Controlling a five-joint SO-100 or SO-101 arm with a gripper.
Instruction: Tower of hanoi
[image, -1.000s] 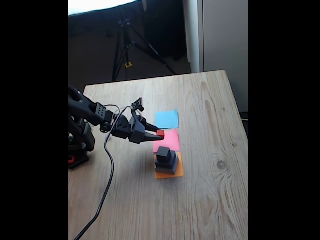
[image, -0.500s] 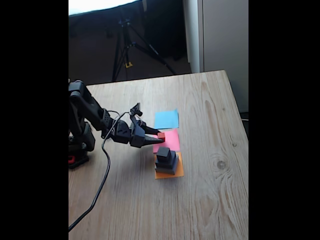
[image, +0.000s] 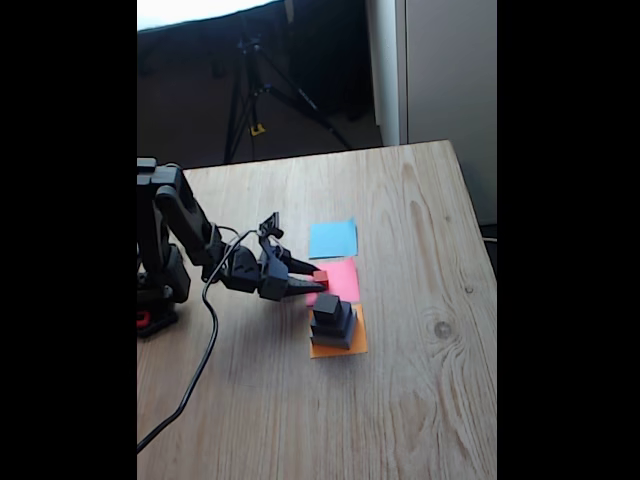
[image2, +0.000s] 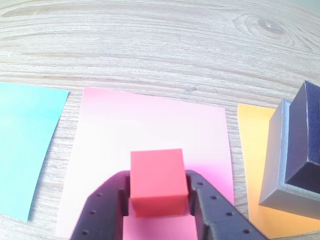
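Red cube held over the pink paper square, near its edge.

The gripper (image2: 158, 212) is closed on the red cube (image2: 158, 180), one finger on each side face, low above the pink square (image2: 150, 125); in my judgement this is the set-down onto the middle position. In the wrist view, the blue square (image2: 27, 145) lies at 9 o'clock and the stack of three dark blocks (image: 332, 321) on the orange square (image2: 252, 165) at 3 o'clock. The surface is a light wood table (image: 420, 400); a tripod (image: 250, 90) stands behind in a dim room.
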